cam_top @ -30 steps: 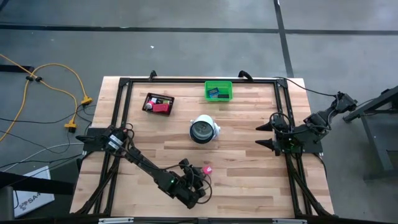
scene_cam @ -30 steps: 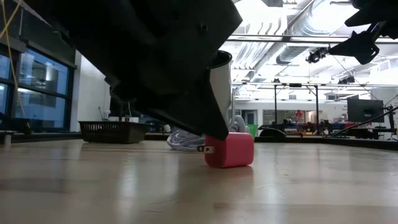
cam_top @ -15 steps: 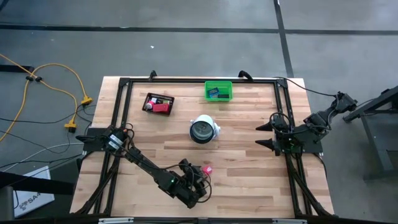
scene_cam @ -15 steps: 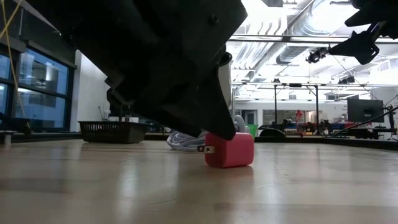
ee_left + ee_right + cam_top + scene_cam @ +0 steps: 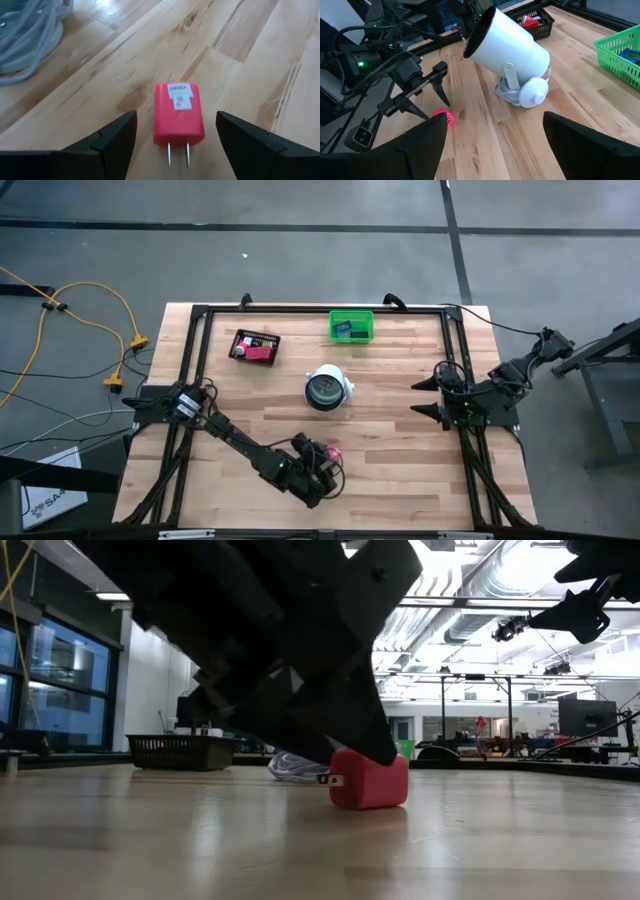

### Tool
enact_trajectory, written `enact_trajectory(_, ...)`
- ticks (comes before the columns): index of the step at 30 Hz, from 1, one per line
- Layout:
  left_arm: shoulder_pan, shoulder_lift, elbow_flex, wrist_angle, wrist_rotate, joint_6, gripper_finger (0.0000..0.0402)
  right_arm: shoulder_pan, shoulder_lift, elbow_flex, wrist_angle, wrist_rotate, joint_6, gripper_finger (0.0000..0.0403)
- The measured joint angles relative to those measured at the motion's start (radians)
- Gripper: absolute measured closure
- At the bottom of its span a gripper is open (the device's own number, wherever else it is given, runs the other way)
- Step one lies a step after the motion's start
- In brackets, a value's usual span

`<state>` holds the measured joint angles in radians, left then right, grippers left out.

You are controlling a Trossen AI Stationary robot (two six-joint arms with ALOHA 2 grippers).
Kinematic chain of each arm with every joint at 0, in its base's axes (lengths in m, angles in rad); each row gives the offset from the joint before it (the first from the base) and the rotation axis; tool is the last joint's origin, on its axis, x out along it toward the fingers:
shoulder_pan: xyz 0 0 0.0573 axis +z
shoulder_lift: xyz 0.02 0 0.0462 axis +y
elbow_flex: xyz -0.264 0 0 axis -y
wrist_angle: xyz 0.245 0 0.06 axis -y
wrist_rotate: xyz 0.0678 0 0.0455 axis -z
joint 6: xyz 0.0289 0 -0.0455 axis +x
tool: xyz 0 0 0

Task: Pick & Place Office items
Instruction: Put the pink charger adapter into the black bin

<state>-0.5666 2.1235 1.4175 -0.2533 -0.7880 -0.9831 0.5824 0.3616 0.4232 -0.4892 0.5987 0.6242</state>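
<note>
A pink-red plug block (image 5: 178, 115) with two metal prongs (image 5: 178, 155) lies flat on the wooden table (image 5: 400, 430), near the front edge at the middle (image 5: 333, 451). My left gripper (image 5: 176, 119) is open. Its two fingers stand on either side of the block with bare wood showing between each finger and the block; the prongs point back toward the gripper. The right wrist view shows that gripper (image 5: 436, 89) slanting down over the block (image 5: 445, 118). My right gripper (image 5: 495, 127) waits open at the table's right edge (image 5: 432, 398).
A white round object (image 5: 327, 388) with a coiled grey cable sits mid-table, just beyond the block. A green bin (image 5: 351, 326) holding blue pieces stands at the far edge. A black mesh tray (image 5: 254, 345) with red pieces stands at the far left. Black frame rails run along the table's edges.
My left gripper has rolled at the wrist and shifted slightly toward the table's far edge, and its fingers now stand over the pink-red block. The block has stayed where it was.
</note>
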Motion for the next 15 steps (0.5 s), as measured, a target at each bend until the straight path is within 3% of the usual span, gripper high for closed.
enact_trajectory(15, 0.045, 0.001, 0.0, 0.014, 0.098, 0.025, 0.0137, 0.0, 0.0, 0.0, 0.0, 0.0, 0.0, 0.0086)
